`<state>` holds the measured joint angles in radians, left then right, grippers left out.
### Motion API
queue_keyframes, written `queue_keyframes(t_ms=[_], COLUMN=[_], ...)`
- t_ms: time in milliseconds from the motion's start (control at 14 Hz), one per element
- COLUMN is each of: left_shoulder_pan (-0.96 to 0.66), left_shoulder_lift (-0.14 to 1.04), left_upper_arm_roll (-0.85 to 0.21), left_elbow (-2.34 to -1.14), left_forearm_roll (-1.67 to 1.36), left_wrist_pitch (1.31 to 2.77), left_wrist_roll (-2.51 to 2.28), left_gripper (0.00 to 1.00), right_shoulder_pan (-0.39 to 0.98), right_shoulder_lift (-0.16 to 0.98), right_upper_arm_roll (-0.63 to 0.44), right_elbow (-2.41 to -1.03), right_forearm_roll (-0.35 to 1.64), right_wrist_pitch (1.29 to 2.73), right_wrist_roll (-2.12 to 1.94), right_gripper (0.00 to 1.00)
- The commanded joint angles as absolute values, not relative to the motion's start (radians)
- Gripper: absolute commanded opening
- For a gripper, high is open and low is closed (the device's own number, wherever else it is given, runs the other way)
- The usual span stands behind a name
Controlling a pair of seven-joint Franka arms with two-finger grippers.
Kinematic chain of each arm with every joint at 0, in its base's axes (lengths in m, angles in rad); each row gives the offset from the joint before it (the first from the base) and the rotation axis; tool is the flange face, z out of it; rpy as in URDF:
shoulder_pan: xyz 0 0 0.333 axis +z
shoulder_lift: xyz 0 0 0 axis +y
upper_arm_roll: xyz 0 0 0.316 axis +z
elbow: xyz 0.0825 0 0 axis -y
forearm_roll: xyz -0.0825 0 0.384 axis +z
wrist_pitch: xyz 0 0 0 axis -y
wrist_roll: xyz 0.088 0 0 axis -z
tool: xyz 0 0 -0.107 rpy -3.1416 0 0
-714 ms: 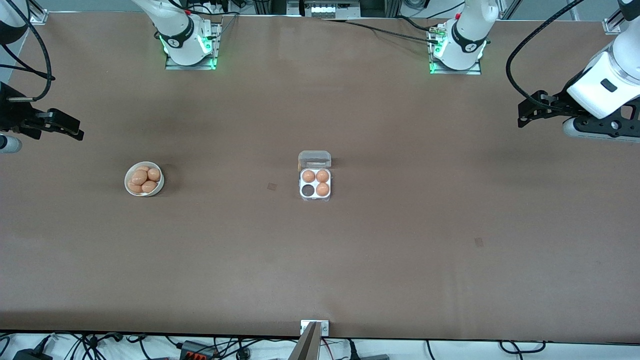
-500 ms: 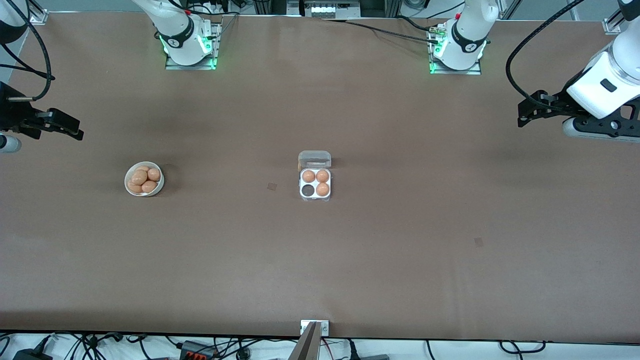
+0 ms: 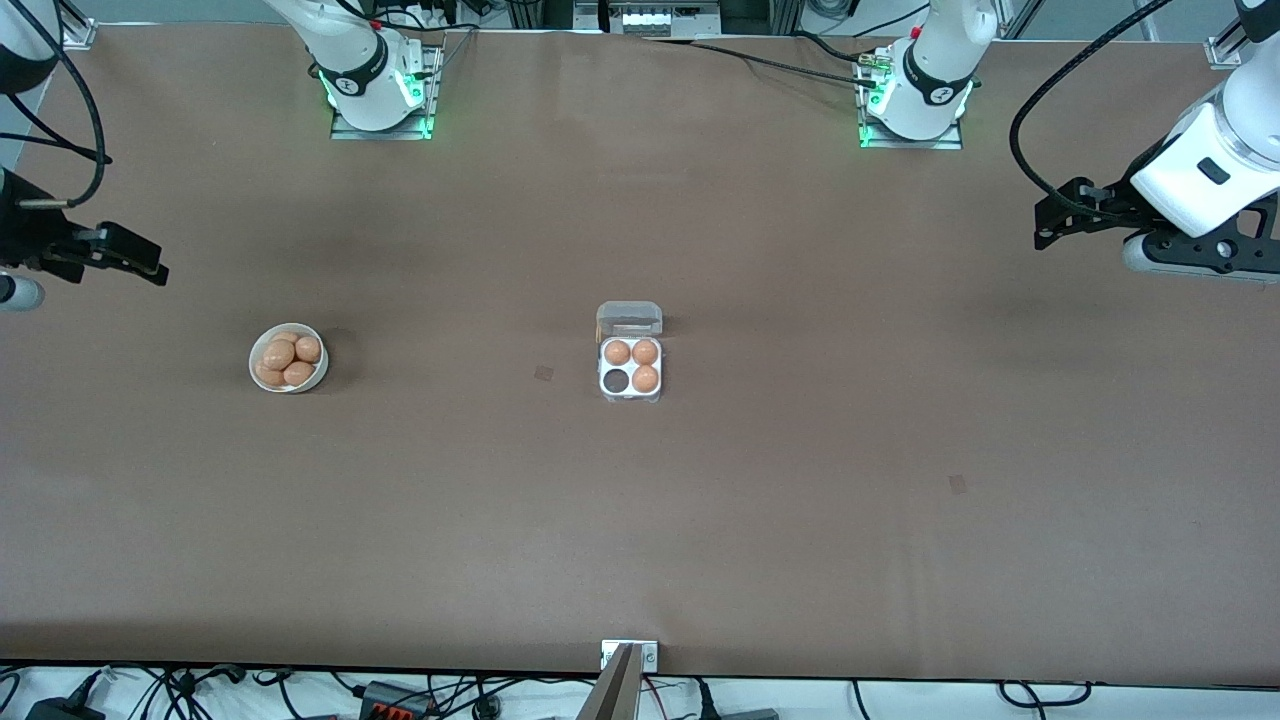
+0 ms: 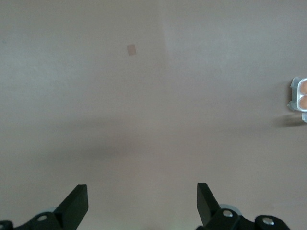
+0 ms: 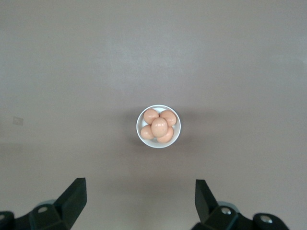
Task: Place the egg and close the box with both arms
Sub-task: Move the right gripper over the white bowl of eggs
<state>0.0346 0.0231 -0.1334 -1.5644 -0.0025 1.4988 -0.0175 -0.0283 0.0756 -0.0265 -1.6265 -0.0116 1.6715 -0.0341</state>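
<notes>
A: Where is the box?
B: The box (image 3: 630, 362) sits mid-worktop (image 3: 800, 480), its clear lid hinged open and standing on the side toward the robot bases. Three cells hold eggs; the fourth, nearer the front camera and toward the right arm's end, is dark and unfilled. An edge of the box also shows in the left wrist view (image 4: 300, 94).

A: And the egg to be placed?
B: It is one of the eggs (image 3: 279, 354) piled in the white bowl (image 3: 258, 377), well apart from the box, toward the right arm's end. In the right wrist view the eggs (image 5: 159, 126) fill the bowl (image 5: 175, 139).

A: The claws?
B: The right claw (image 5: 139, 196) hangs over bare worktop near the bowl, fingers spread wide, holding nothing. It shows at the frame's edge in the front view (image 3: 150, 265). The left claw (image 4: 142, 201) hangs over bare worktop at the left arm's end, also spread and holding nothing; seen from the front (image 3: 1045, 225), it is well apart from the box.
</notes>
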Motion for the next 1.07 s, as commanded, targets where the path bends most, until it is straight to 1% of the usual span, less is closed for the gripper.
queue_keyframes(t_ms=[0, 429, 571, 857, 1000], left_shoulder_pan=[0.031, 0.031, 0.026, 0.029, 0.029], left_shoulder_lift=[0.04, 0.04, 0.041, 0.052, 0.052], left_upper_arm_roll=[-0.137, -0.137, -0.137, -0.137, -0.137], left_elbow=[-1.52, -1.52, -1.519, -1.517, -1.517], left_forearm_roll=[0.008, 0.014, 0.012, 0.009, 0.006], left_wrist_pitch=[1.453, 1.408, 1.369, 1.368, 1.368], left_wrist_roll=[-0.026, -0.018, -0.015, -0.012, -0.012], left_gripper=[1.0, 1.0, 1.0, 1.0, 1.0], right_shoulder_pan=[-0.048, -0.045, -0.038, -0.046, -0.064], right_shoulder_lift=[0.107, 0.251, 0.299, 0.397, 0.417], right_upper_arm_roll=[-0.017, -0.015, -0.015, -0.015, -0.015], right_elbow=[-1.637, -1.637, -1.638, -1.649, -1.687], right_forearm_roll=[0.015, 0.012, 0.009, 0.006, 0.005], right_wrist_pitch=[1.687, 1.775, 1.798, 1.847, 1.853], right_wrist_roll=[-0.023, -0.023, -0.023, -0.026, -0.037], right_gripper=[1.0, 1.0, 1.0, 1.0, 1.0])
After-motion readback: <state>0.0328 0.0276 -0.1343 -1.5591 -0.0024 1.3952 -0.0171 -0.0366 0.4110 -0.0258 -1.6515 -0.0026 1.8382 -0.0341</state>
